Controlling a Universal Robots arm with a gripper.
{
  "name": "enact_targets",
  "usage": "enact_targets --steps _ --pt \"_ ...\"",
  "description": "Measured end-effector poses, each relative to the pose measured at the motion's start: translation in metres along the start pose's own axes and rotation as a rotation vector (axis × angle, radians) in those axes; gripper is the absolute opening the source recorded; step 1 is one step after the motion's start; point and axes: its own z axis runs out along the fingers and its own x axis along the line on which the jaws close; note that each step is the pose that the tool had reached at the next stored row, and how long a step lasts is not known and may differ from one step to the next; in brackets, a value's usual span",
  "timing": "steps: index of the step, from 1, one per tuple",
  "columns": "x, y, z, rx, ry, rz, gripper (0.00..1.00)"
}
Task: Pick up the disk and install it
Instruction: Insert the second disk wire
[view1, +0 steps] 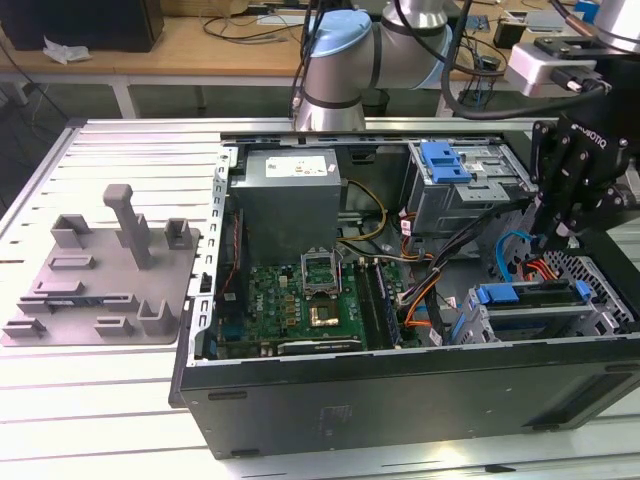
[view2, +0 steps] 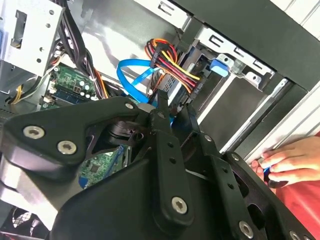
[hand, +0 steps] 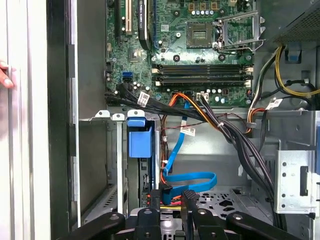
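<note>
While the tool (hand: 171, 197) hovers, the cage (view1: 590, 318) hides most of the disk (view1: 530, 294).

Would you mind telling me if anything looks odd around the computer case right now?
Yes: a person's hand is beside the open computer case, close to the gripper working inside over the cables. Nothing looks spilled or broken.

The arm (view1: 345, 60) at the top of the exterior view has silver-grey tube segments with a pale blue joint cap, and dark cables run along it. At the right edge, a light grey wrist block carries the black gripper (view1: 572, 225), which bears white lettering. In both wrist views its linkages are matte black, angular, and studded with silver screws (view2: 179, 205).
</note>
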Motion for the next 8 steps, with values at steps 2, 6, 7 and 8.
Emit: enact_targets --steps 2,6,7,8 --pt "-0.0007 0.0 0.0 -0.0003 0.0059 0.0 0.31" --pt "-0.0032 0.0003 -0.0001 -0.0125 0.0478 -0.001 0.31" --pt "-0.0037 0.0005 0.0 -0.0135 0.0497 -0.001 0.31" --pt "-0.0056 0.0013 0.0001 -0.0138 0.0506 -0.002 0.31"
